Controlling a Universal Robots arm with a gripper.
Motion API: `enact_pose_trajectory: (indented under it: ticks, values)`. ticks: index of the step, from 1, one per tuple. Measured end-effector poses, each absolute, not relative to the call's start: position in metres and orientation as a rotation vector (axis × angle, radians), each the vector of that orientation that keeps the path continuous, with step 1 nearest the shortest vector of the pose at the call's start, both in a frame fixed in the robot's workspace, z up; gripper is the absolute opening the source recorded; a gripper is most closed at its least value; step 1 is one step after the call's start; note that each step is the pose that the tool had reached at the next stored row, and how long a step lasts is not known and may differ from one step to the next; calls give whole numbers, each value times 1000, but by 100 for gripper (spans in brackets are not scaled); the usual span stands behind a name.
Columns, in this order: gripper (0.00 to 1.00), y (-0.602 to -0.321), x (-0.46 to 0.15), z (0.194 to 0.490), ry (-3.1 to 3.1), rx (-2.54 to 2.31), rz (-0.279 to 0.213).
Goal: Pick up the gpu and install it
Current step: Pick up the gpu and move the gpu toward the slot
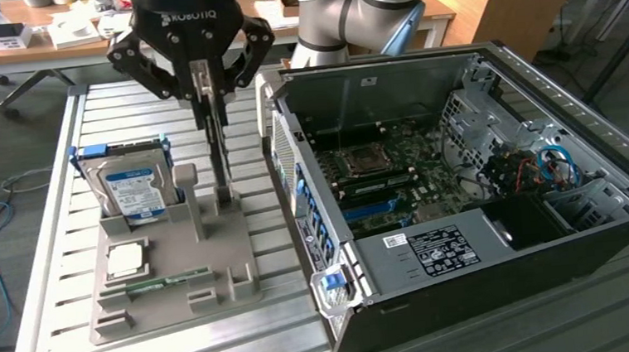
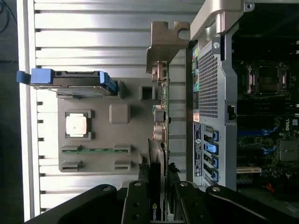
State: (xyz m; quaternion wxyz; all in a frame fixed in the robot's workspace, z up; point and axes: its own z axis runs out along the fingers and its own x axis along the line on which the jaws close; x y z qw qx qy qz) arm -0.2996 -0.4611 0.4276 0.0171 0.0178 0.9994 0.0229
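Note:
The gpu (image 1: 221,153) is a thin dark card seen edge-on, standing upright over the grey parts holder (image 1: 231,252). My gripper (image 1: 210,100) is shut on its upper edge from above. The card's lower end is at the holder's slot posts; I cannot tell whether it is clear of them. In the wrist view the gpu (image 2: 160,116) runs away from my gripper (image 2: 158,189), and its grey metal bracket (image 2: 164,44) is at the far end, next to the computer case (image 2: 208,93). The open computer case (image 1: 485,239) lies on its side at the exterior view's right, with the motherboard (image 1: 386,167) exposed.
On the holder (image 2: 128,140) stand a silver hard drive with a blue-white label (image 1: 132,187) (image 2: 70,81), a square processor (image 1: 127,257) (image 2: 77,124) and a green memory stick (image 1: 158,281) (image 2: 96,150). All of it rests on a slatted aluminium table (image 1: 133,106). Desks with clutter stand behind.

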Motion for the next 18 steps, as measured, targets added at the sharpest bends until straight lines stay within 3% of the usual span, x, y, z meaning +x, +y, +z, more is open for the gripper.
enact_pose_trajectory:
  ticks: [18]
  values:
    - [26,-461,-280,438,3106,56,87]
